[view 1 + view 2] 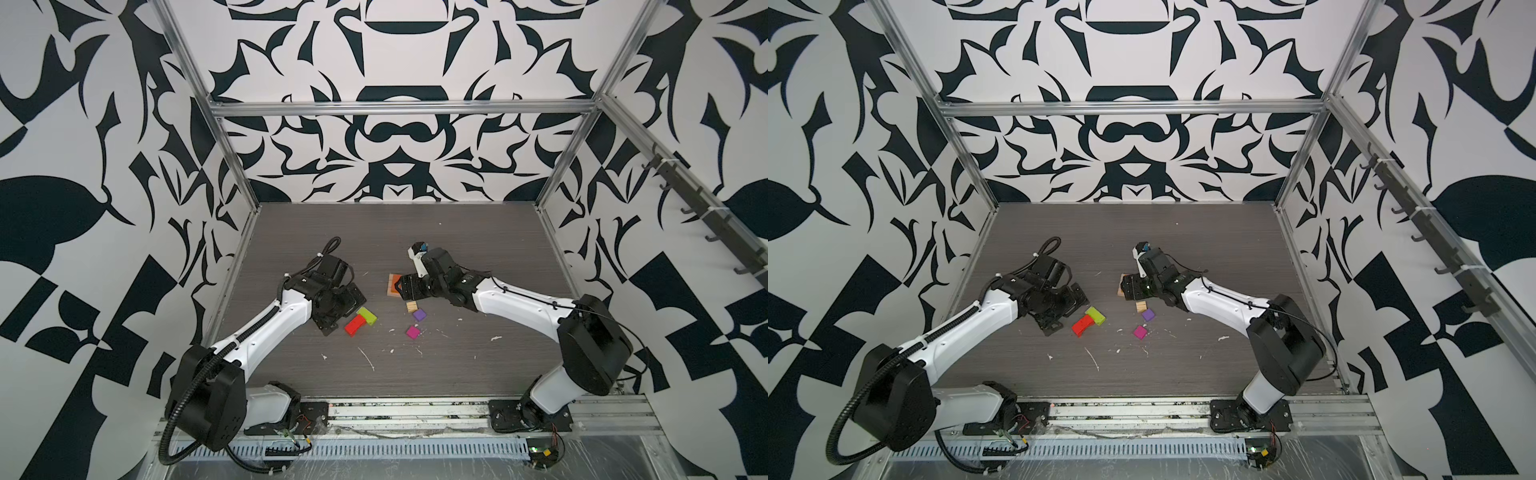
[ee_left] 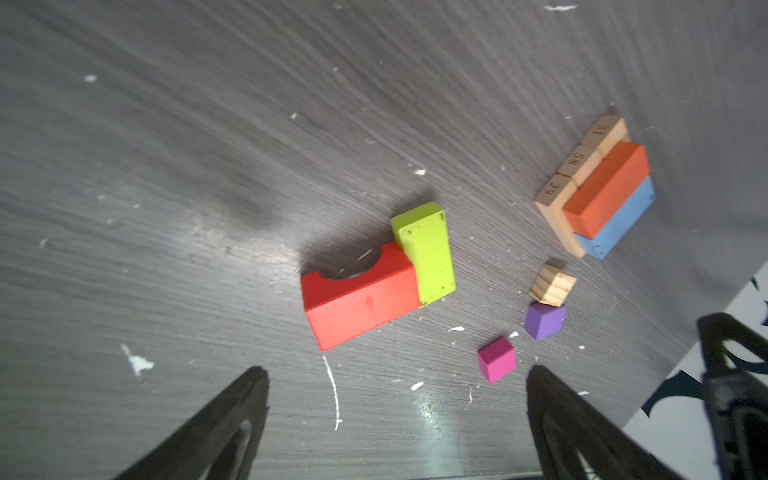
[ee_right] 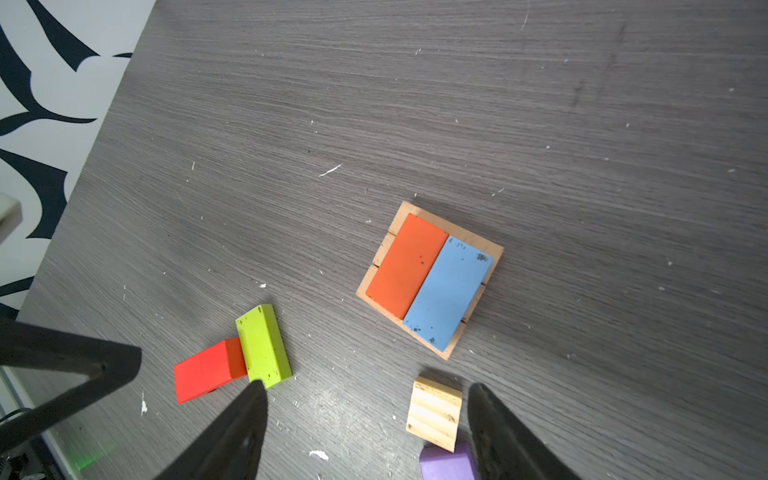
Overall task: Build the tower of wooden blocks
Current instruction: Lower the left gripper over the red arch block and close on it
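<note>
Tower so far: the wood block tower (image 3: 428, 282) stands mid-table (image 2: 166, 166). Its tan base (image 2: 552, 208) is numbered oblongs laid side by side, with the orange oblong (image 3: 405, 266) and blue oblong (image 3: 446, 291) flat across them and touching. Crossing the seams probably ties the base together.
Right claw: your right gripper (image 3: 368, 384) hangs over the tower's edge in both top views, jaws apart and empty.
Left claw: your left gripper (image 2: 397, 370) is spread wide and holds nothing. It hovers near the red block (image 2: 361, 303).
Red and green: the lime-green block (image 2: 428, 253) lies touching the red one's end, forming an L, so a grasp on either may drag the other.
Cubes: the tan cube (image 3: 434, 413) and purple cube (image 2: 544, 320) sit close together near the tower. The magenta cube (image 2: 496, 359) lies apart. Being small, they likely wait for the top.
Next, as I judge: an oblong goes on before any cube.
Risk: a nudge could slide the loose top layer.
</note>
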`<state>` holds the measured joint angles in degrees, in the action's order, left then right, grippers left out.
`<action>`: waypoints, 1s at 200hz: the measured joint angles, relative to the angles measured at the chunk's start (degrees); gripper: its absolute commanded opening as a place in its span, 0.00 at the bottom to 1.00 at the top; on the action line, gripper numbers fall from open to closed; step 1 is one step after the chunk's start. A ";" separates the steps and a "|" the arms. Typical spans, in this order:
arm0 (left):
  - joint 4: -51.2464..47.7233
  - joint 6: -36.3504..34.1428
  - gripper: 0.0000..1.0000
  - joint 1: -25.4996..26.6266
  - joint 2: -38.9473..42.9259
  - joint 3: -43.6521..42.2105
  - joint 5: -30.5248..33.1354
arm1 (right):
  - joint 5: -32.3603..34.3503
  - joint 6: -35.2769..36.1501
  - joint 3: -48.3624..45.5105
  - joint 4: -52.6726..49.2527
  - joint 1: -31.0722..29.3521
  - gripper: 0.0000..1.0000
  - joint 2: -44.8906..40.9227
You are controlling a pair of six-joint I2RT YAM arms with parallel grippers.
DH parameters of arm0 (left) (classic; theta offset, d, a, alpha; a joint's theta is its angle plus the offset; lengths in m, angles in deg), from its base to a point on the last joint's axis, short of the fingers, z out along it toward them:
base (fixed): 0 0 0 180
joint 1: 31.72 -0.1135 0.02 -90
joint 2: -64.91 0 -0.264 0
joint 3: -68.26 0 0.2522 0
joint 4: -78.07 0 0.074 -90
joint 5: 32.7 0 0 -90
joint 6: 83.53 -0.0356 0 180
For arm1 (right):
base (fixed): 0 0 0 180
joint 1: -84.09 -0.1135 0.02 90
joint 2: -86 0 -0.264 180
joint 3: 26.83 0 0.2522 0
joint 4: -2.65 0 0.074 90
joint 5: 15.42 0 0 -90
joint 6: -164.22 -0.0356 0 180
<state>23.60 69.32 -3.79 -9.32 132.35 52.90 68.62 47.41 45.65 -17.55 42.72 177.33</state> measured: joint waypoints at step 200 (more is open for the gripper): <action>-4.24 4.37 0.81 5.64 -13.11 4.63 5.73 | -0.42 2.23 -2.16 -0.17 -0.79 0.80 -0.66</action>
<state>19.36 73.69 1.84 -22.44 136.98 58.63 68.21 49.64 43.48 -17.73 41.94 176.67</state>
